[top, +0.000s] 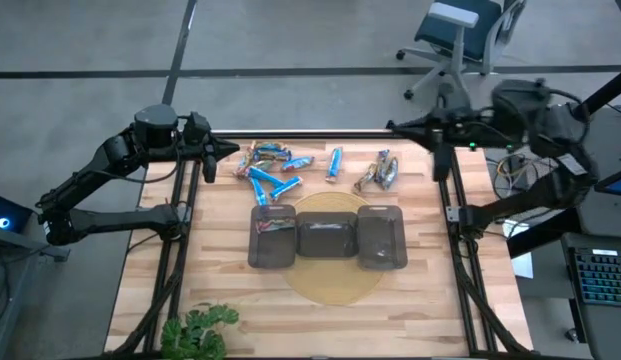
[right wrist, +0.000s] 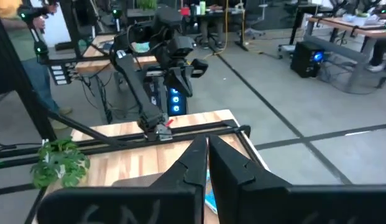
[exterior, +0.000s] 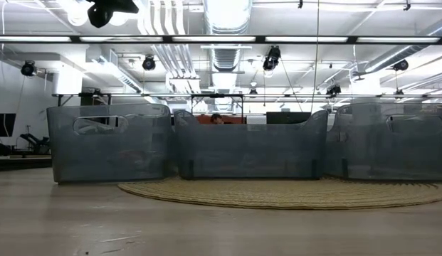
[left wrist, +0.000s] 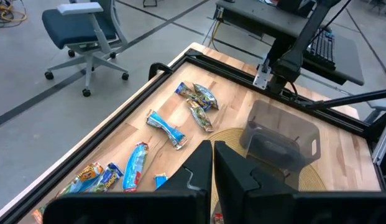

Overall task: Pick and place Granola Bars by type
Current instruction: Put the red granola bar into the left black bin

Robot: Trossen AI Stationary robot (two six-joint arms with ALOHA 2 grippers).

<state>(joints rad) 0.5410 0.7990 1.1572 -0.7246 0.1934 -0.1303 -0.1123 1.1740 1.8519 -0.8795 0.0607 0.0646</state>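
Already the three trays (top: 328,238) stand touching side by side on the round mat (top: 330,285), so a bar released off-centre could drop into the wrong one. Beyond them the Granola Bars (top: 280,168) lie loose, blue ones tangled among mixed wrappers, inviting a double pick; the left gripper (top: 230,151) and right gripper (top: 395,125) hang closed and empty at the far corners.

An open-plan robotics lab, it seems: exposed ceiling ducts (exterior: 228,28) and track lights above a grey floor, a swivel office chair (top: 460,30), desks with a keyboard (top: 600,275) and cabling, and further robot arms on framed worktops (right wrist: 149,134).
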